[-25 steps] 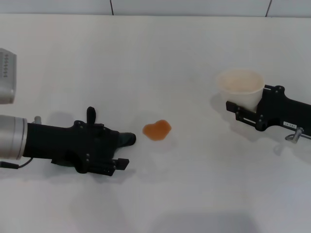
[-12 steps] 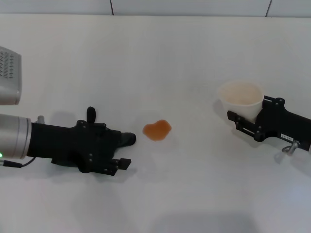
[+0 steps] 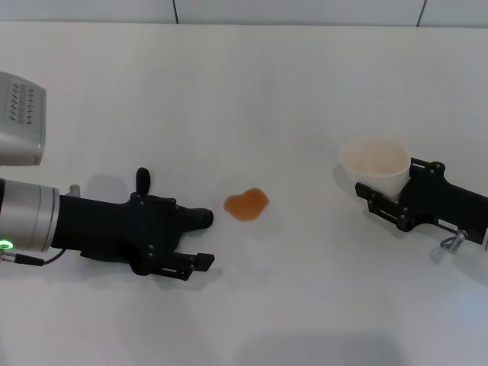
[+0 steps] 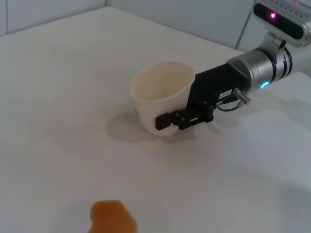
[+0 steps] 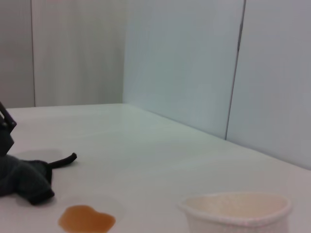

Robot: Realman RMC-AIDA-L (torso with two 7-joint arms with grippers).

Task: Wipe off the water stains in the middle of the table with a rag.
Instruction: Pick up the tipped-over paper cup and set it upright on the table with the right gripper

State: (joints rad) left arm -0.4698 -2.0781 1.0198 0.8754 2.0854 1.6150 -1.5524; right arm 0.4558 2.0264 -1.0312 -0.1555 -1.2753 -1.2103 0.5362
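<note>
The water stains [image 3: 245, 203] form one orange-amber blotch on the white table [image 3: 244, 91], also seen from the left wrist [image 4: 112, 218] and right wrist [image 5: 86, 219]. My left gripper [image 3: 195, 240] lies low just left of the blotch, open above the dark rag [image 3: 197, 219]. The rag lies under its upper finger and its loop tab [image 3: 142, 179] sticks out behind. The right wrist view shows the rag [image 5: 26, 179] a short gap from the blotch. At the right, my right gripper [image 3: 389, 184] is shut on a white paper cup [image 3: 375, 162].
The paper cup [image 4: 160, 99] stands upright on the table well right of the blotch, with the right arm [image 4: 257, 73] behind it. A grey part of the left arm [image 3: 19, 118] juts in at the far left. A tiled wall runs along the table's far edge.
My left gripper has slid a little right over the rag, toward the blotch. The right gripper and cup have come down a little.
</note>
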